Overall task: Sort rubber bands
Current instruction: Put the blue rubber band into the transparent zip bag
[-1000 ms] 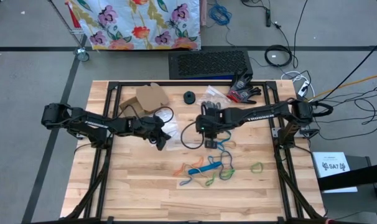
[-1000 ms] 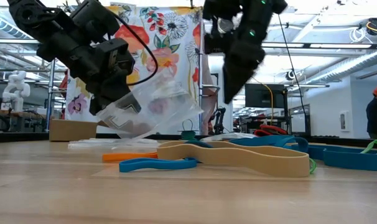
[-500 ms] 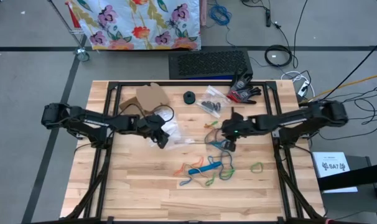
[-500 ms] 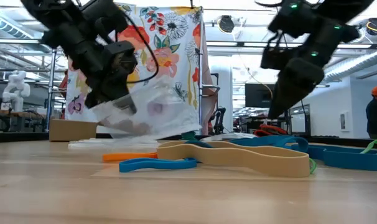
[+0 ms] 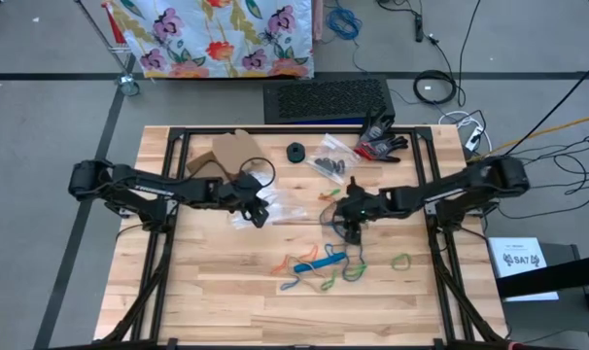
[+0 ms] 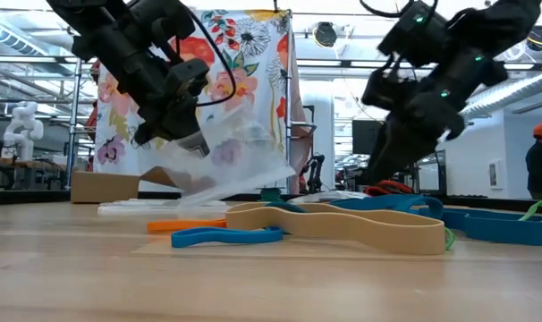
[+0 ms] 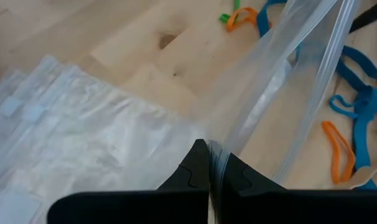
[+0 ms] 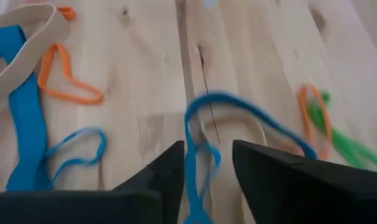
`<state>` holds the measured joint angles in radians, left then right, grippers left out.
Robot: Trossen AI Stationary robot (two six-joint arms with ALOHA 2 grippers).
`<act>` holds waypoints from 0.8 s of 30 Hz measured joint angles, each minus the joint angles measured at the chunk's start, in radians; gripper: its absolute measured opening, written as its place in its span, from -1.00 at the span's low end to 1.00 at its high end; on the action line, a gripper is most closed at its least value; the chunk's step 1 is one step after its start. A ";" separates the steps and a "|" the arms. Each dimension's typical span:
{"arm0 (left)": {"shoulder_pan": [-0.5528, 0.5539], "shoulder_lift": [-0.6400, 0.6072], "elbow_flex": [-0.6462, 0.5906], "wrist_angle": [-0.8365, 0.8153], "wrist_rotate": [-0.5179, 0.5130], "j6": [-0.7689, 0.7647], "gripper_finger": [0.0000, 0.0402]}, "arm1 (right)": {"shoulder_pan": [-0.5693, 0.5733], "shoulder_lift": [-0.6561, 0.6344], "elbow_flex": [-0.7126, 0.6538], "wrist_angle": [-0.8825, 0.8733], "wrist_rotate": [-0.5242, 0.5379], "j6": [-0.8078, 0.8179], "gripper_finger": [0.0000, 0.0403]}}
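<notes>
High view, table: the wooden table (image 5: 217,301) is carrying a loose pile of rubber bands (image 5: 319,264), lying toward the near edge, right of the middle.
High view, left gripper: the left gripper (image 5: 259,206) is hanging left of the pile, farther back, and is pinching a clear bag (image 5: 280,202) that is trailing toward the right arm.
High view, right gripper: the right gripper (image 5: 351,222) is hovering just behind the pile, a blue band (image 5: 345,229) showing at its tip.
High view, stray band: a green band (image 5: 401,261) is lying right of the pile, apart from it.
Low view, bands: a wide tan band (image 6: 342,225) is lying in front, with a blue band (image 6: 226,236) and an orange band (image 6: 186,225) left of it.
Low view, grippers: the left gripper (image 6: 183,143) is holding the bag (image 6: 235,161) above the pile's left end; the right gripper (image 6: 378,170) is hanging above its middle.
Left wrist view, jaws: the fingers (image 7: 195,171) are closing tight on the bag's edge (image 7: 282,87), bands (image 7: 356,112) lying beyond.
Right wrist view, jaws: the fingers (image 8: 167,174) are standing apart, with a blue band (image 8: 198,158) draping in the gap; whether they are gripping it I cannot tell.
</notes>
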<state>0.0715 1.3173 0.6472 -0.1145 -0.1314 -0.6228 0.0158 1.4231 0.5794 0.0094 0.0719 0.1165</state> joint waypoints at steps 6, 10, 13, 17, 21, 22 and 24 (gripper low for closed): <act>0.000 0.024 0.000 0.001 0.000 0.000 -1.00 | 0.000 0.152 0.107 0.016 -0.045 -0.070 -0.20; 0.000 0.026 0.000 0.005 0.000 0.008 -1.00 | 0.000 0.244 0.153 -0.005 -0.043 -0.094 -0.24; 0.000 0.026 0.000 0.005 0.000 0.009 -1.00 | -0.002 0.293 0.184 -0.031 -0.047 -0.081 -0.35; 0.000 0.026 0.000 0.004 0.001 0.009 -1.00 | 0.010 0.318 0.214 -0.036 -0.043 -0.109 -0.68; 0.000 0.026 0.000 0.007 0.000 0.010 -1.00 | 0.014 0.295 0.253 -0.059 -0.010 -0.145 -0.95; 0.000 0.026 0.000 0.007 0.000 0.009 -1.00 | 0.013 0.280 0.274 -0.059 0.020 -0.148 -0.95; 0.000 0.026 0.000 0.007 0.000 0.008 -1.00 | 0.011 0.250 0.320 -0.049 0.061 -0.171 -0.98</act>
<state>0.0715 1.3430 0.6472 -0.1073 -0.1310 -0.6151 0.0268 1.6729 0.8998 -0.0399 0.1325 -0.0544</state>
